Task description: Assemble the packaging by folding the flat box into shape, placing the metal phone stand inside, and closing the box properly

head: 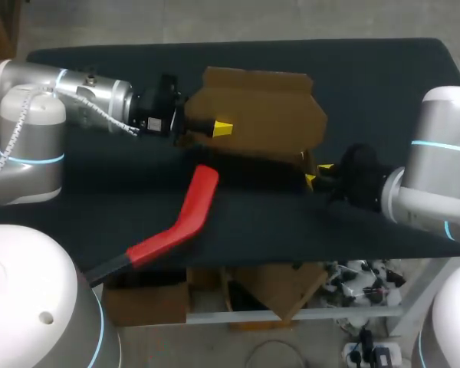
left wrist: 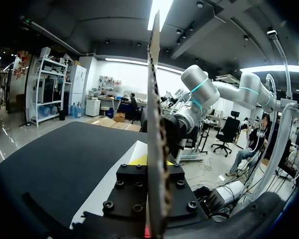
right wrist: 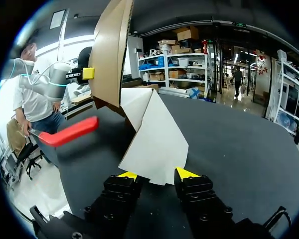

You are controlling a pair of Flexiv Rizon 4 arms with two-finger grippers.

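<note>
My left gripper [head: 218,129] clamps the box [head: 264,107] at nine o'clock; my right gripper [right wrist: 152,175] stands apart at its flap [right wrist: 154,142].

Left hand [head: 215,129] part-hidden (box [head: 261,107]), red tool [head: 188,215] end covered

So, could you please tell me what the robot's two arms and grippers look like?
Both the left arm and the right arm are built of rounded silver-white segments with thin cyan rings at the joints. A pale braided cable runs along the left arm. Each wrist ends in a black block. The left gripper and right gripper have black, bolt-studded fingers with bright yellow tips.
</note>
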